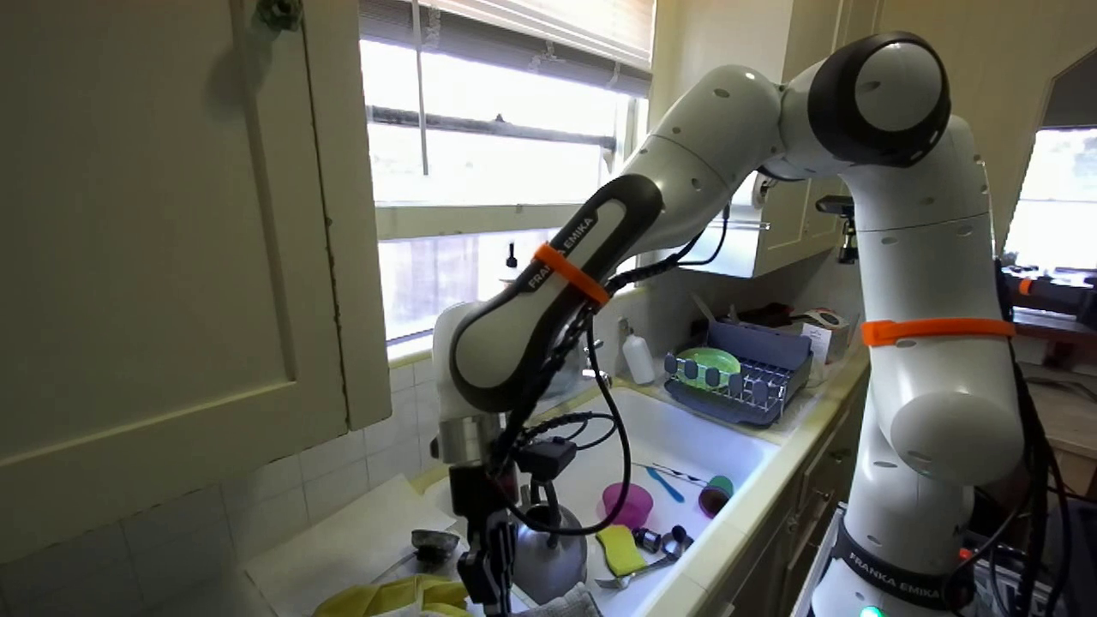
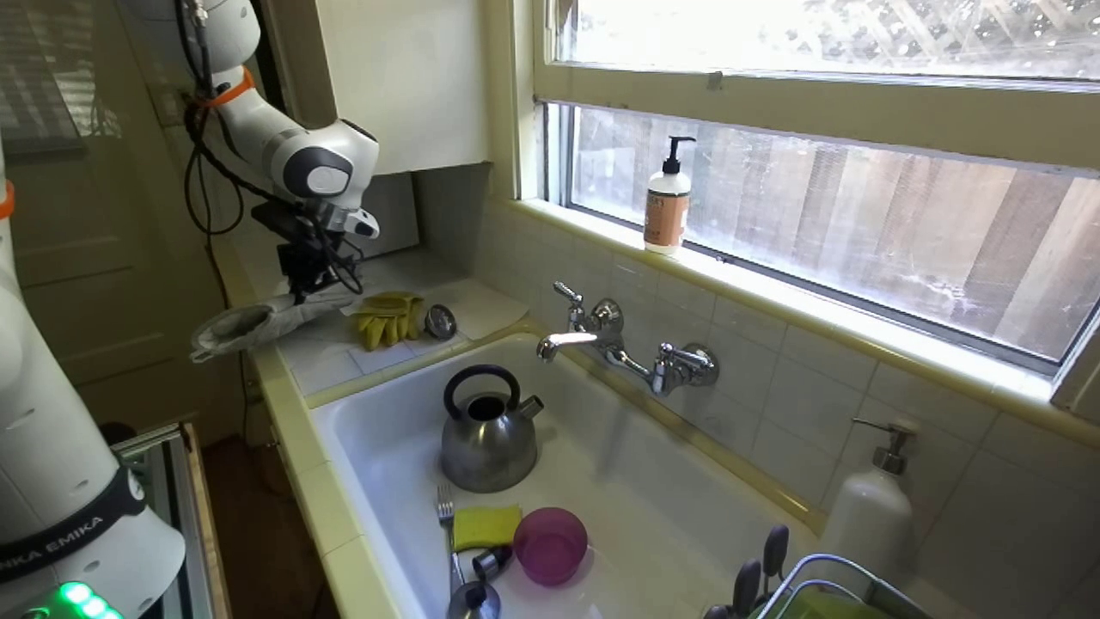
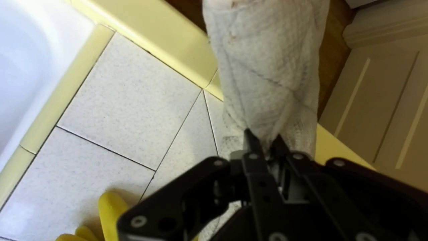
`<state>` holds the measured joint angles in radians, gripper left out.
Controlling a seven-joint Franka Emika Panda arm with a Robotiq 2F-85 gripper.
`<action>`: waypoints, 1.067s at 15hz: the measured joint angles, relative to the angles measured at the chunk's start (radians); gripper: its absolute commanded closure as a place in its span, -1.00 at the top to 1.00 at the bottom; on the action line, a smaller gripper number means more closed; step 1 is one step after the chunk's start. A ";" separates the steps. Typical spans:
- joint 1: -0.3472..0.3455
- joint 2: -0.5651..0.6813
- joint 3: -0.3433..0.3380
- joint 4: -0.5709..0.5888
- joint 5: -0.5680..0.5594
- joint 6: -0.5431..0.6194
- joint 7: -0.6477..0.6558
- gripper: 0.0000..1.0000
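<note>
From the left in an exterior view, the pale cloth (image 2: 279,320) juts past the outer edge of the bench (image 2: 325,365); the wrist view shows my hand (image 3: 263,139) pinched nearly together on a fold of it. Next I see yellow gloves (image 2: 388,320) on the bench, then the kettle (image 2: 488,451) inside the sink (image 2: 653,481), near its bench-side edge.

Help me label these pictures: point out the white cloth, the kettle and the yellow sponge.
White cloth (image 3: 271,67): wrist view, on the middle of its creased fabric.
Kettle (image 2: 488,451): in an exterior view, on its metal body.
Yellow sponge (image 2: 483,527): in an exterior view, on its upper face.
</note>
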<state>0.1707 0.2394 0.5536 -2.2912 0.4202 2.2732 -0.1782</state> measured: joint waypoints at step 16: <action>0.015 -0.095 -0.203 0.172 0.089 -0.616 -0.013 -0.94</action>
<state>0.1859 0.1439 0.3502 -2.1194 0.5092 1.6568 -0.1910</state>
